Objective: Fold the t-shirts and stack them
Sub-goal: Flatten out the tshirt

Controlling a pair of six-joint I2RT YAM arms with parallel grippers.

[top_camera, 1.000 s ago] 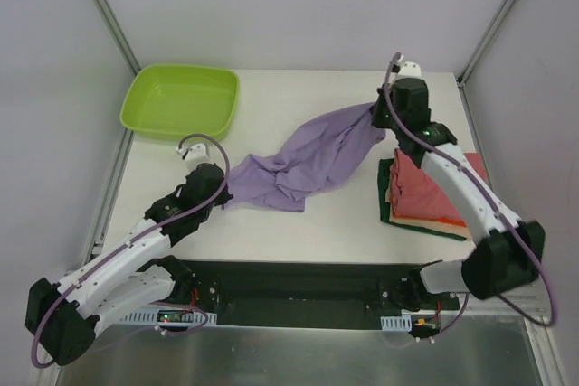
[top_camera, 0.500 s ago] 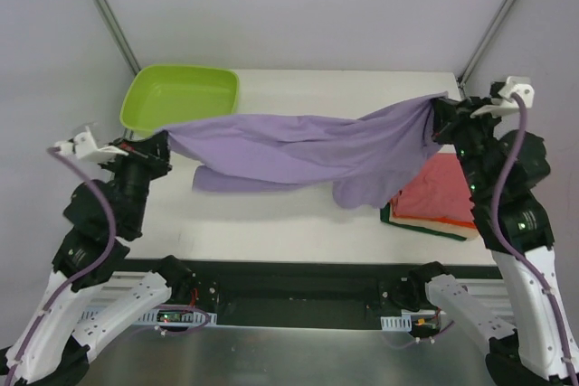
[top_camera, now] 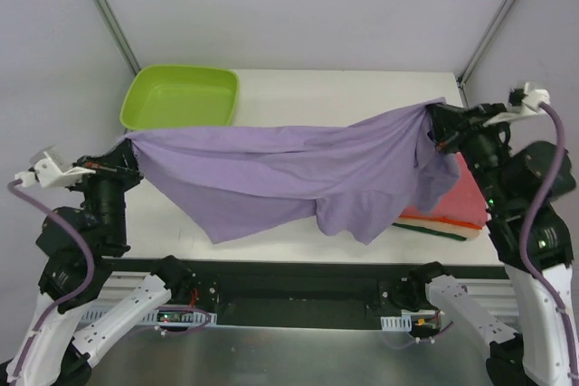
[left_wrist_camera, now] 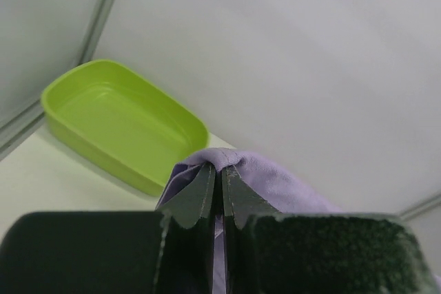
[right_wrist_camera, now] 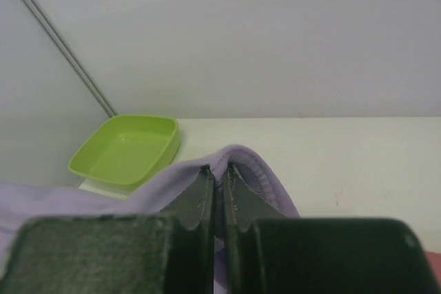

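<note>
The lilac-purple t-shirt (top_camera: 289, 169) hangs stretched in the air between both raised arms, sagging over the table's middle. My left gripper (top_camera: 129, 139) is shut on its left end; the cloth (left_wrist_camera: 275, 184) bulges over the closed fingertips in the left wrist view. My right gripper (top_camera: 431, 115) is shut on its right end; a hemmed edge (right_wrist_camera: 265, 177) wraps the tips in the right wrist view. The folded stack shows red (top_camera: 461, 196) on top, with orange and dark green (top_camera: 443, 230) edges below, partly hidden behind the hanging shirt.
A lime-green plastic tub (top_camera: 181, 99) sits at the table's back left corner; it also shows in the left wrist view (left_wrist_camera: 117, 129) and the right wrist view (right_wrist_camera: 127, 149). Grey walls and frame posts enclose the white table (top_camera: 317, 97).
Both arms lifted the purple shirt off the table and pulled it taut. Since half a second ago the left gripper moved further left and the shirt hangs lower and wider.
</note>
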